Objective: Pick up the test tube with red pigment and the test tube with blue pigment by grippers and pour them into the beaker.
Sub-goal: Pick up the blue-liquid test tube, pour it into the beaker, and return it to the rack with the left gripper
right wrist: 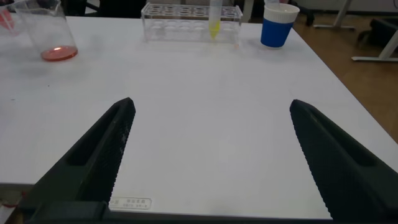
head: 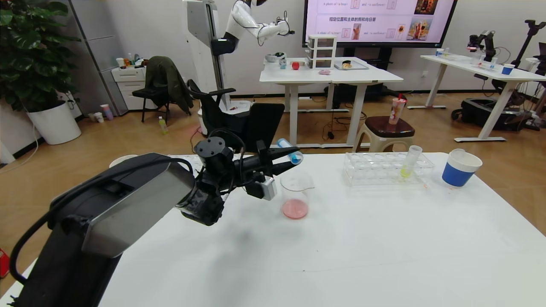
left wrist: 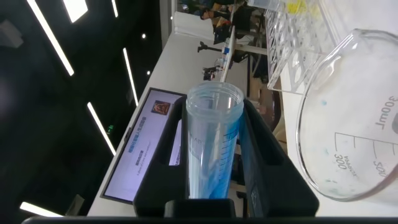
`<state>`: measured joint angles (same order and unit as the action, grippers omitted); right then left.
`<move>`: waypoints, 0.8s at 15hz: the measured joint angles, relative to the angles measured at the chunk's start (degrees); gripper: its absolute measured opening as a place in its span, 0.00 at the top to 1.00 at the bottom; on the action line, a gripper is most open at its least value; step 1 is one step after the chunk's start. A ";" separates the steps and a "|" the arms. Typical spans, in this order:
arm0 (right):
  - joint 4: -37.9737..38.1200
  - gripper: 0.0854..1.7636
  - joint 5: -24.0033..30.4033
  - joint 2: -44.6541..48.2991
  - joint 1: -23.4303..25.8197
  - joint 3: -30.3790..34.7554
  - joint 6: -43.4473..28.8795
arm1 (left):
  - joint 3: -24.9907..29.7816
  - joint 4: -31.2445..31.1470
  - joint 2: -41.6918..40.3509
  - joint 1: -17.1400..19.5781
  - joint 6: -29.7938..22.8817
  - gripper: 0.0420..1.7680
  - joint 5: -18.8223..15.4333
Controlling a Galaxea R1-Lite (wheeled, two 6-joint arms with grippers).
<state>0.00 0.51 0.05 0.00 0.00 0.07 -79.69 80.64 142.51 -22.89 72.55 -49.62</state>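
a yellow-liquid tube (head: 408, 165) stands in the clear rack (head: 384, 169), a paper cup (head: 460, 168) beside.

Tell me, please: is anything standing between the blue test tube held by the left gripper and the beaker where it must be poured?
Nothing visible does. The left gripper holds the test tube with blue pigment tilted just above the beaker, whose open mouth is uncovered. The rack and paper cup stand off to the robot's right.
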 joint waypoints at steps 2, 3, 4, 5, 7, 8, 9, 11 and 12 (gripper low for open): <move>0.00 0.02 0.00 0.00 0.00 0.00 0.00 | -0.21 -0.07 0.11 0.18 1.02 0.73 -0.02; 0.00 0.02 0.00 0.00 0.00 0.00 0.00 | -0.33 -0.07 0.13 0.29 1.60 0.73 -0.02; 0.02 0.02 0.00 0.00 0.00 0.00 -0.02 | -0.52 -0.16 0.13 0.40 2.23 0.73 -0.02; 0.00 0.02 0.00 0.00 0.00 0.00 0.00 | -0.66 -0.13 0.16 0.40 2.89 0.73 -0.05; 0.00 0.02 0.00 0.00 0.00 0.00 0.00 | -0.74 -0.10 0.16 0.49 3.80 0.73 -0.02; 0.00 0.02 0.00 0.00 0.00 0.00 0.00 | -0.77 -0.07 0.18 0.57 4.19 0.73 -0.02; 0.00 0.02 0.00 0.00 0.00 0.00 0.00 | -0.79 -0.02 0.27 0.62 4.68 0.73 -0.05; 0.00 0.02 0.00 0.00 0.00 0.00 0.00 | -0.82 0.00 0.40 0.57 5.56 0.73 -0.02; 0.00 0.02 -0.02 0.00 0.00 0.00 0.00 | -0.82 0.00 0.41 0.55 6.03 0.73 -0.02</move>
<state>0.00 0.49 0.05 0.00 0.00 0.07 -80.51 80.64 142.92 -22.35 78.58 -49.64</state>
